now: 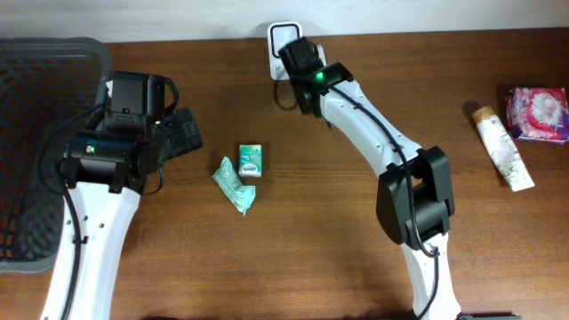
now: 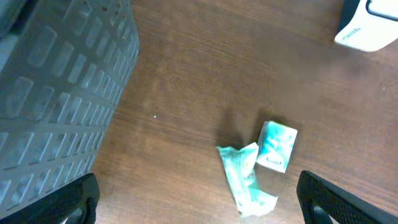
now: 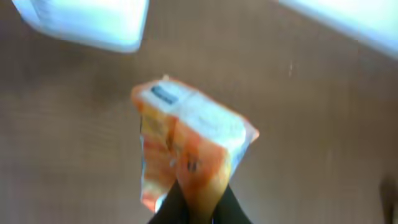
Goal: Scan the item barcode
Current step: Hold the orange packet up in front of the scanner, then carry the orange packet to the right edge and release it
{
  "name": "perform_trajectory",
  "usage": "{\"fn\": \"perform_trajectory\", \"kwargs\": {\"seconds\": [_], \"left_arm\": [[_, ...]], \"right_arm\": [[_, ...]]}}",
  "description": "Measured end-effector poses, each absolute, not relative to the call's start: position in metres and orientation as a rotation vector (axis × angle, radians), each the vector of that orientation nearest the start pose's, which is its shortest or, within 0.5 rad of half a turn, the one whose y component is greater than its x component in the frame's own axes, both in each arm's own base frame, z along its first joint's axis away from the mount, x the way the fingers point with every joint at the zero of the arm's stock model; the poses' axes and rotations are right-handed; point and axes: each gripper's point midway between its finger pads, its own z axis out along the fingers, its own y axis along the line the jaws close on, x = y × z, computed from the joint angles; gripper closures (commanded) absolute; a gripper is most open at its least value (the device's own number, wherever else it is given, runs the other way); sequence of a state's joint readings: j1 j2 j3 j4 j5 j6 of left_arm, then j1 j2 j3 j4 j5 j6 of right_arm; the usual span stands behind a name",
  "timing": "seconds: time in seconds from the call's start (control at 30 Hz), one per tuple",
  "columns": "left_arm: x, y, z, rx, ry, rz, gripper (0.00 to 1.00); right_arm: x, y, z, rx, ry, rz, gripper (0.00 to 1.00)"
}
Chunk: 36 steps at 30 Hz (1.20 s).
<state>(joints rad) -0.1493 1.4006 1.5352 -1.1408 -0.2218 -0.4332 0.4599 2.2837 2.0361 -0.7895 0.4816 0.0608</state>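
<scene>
R gripper point(image 3: 193, 210) is clenching on the lower end of a crinkly orange-and-white plastic packet point(image 3: 186, 146). The packet is standing up out of the dark fingers, tilting a bit. A white plastic scanner block point(image 3: 87, 22) is sitting just beyond the packet's top end, up & left in the wrist view. Pic is blurry, so can't tell if the two are touching, and no barcode is reading clearly. From overhead, R gripper point(image 1: 302, 64) is reaching to the far edge of the brown wooden table point(image 1: 311, 240), right at the scanner block point(image 1: 283, 36). The packet is hiding under the wrist there.

L gripper point(image 2: 199, 208) is hanging released, jaws spread wide w/ nothing btwn them. Its dark fingers point(image 2: 68, 200) are showing at both bottom corners of the wrist view. Ahead of it & slightly right, a small teal cardboard box point(image 2: 275, 145) is lying flat. A crumpled teal plastic sachet point(image 2: 245, 177) is touching the box's near-left corner. A dark grey plastic mesh basket point(image 2: 56, 93) is filling the space to its left.

Well off to the R arm's right, a white printed tube point(image 1: 503, 147) and a pink floral pack point(image 1: 537, 114) are lying near the table edge, close together.
</scene>
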Motion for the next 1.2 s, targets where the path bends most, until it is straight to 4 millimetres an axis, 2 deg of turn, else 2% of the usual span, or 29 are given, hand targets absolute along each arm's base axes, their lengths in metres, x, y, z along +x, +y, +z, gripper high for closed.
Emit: {"fn": "perform_trajectory", "kwargs": {"seconds": [0.07, 0.13, 0.23, 0.3, 0.37, 0.43, 0.57, 0.67, 0.77, 0.83, 0.9, 0.93, 0.97, 1.07, 1.1, 1.17, 1.2], "left_arm": [[0.340, -0.013, 0.261, -0.440, 2.507, 0.061, 0.01], [0.341, -0.013, 0.262, -0.440, 2.502, 0.059, 0.01], [0.341, -0.013, 0.262, -0.440, 2.503, 0.060, 0.01], [0.341, -0.013, 0.262, -0.440, 2.502, 0.060, 0.01], [0.341, -0.013, 0.262, -0.440, 2.502, 0.060, 0.01], [0.341, -0.013, 0.262, -0.440, 2.503, 0.060, 0.01], [0.341, -0.013, 0.262, -0.440, 2.503, 0.060, 0.01], [0.341, -0.013, 0.262, -0.440, 2.503, 0.060, 0.01], [0.341, -0.013, 0.262, -0.440, 2.503, 0.060, 0.01], [0.341, -0.013, 0.262, -0.440, 2.503, 0.060, 0.01], [0.341, -0.013, 0.262, -0.440, 2.503, 0.060, 0.01], [0.341, -0.013, 0.262, -0.440, 2.504, 0.060, 0.01], [0.341, -0.013, 0.262, -0.440, 2.504, 0.060, 0.01], [0.341, -0.013, 0.261, -0.440, 2.505, 0.060, 0.01], [0.341, -0.013, 0.262, -0.440, 2.503, 0.060, 0.01], [0.341, -0.013, 0.262, -0.440, 2.503, 0.059, 0.01], [0.341, -0.013, 0.262, -0.440, 2.503, 0.060, 0.01]], "right_arm": [[0.572, 0.192, 0.145, -0.388, 2.273, -0.397, 0.96], [0.593, 0.206, 0.169, -0.426, 2.140, -0.362, 0.96], [0.617, 0.224, 0.202, -0.519, 1.948, -0.340, 0.96], [0.627, 0.230, 0.215, -0.570, 1.854, -0.365, 0.96], [0.640, 0.234, 0.208, -0.654, 1.778, -0.427, 0.96], [0.649, 0.231, 0.188, -0.706, 1.758, -0.473, 0.96], [0.664, 0.218, 0.136, -0.782, 1.774, -0.546, 0.96], [0.666, 0.217, 0.131, -0.790, 1.775, -0.554, 0.96], [0.670, 0.212, 0.144, -0.719, 1.746, -0.575, 0.93], [0.670, 0.186, 0.155, -0.458, 1.781, -0.610, 0.93], [0.665, 0.159, 0.150, -0.284, 1.845, -0.650, 0.96], [0.662, 0.143, 0.142, -0.238, 1.891, -0.685, 0.96], [0.654, 0.118, 0.132, -0.199, 1.966, -0.746, 0.96], [0.634, 0.059, 0.129, -0.143, 2.105, -0.876, 0.96], [0.626, 0.035, 0.133, -0.114, 2.142, -0.933, 0.96], [0.603, -0.038, 0.136, -0.014, 2.229, -1.111, 0.96], [0.588, -0.070, 0.130, 0.012, 2.295, -1.188, 0.96]]}}
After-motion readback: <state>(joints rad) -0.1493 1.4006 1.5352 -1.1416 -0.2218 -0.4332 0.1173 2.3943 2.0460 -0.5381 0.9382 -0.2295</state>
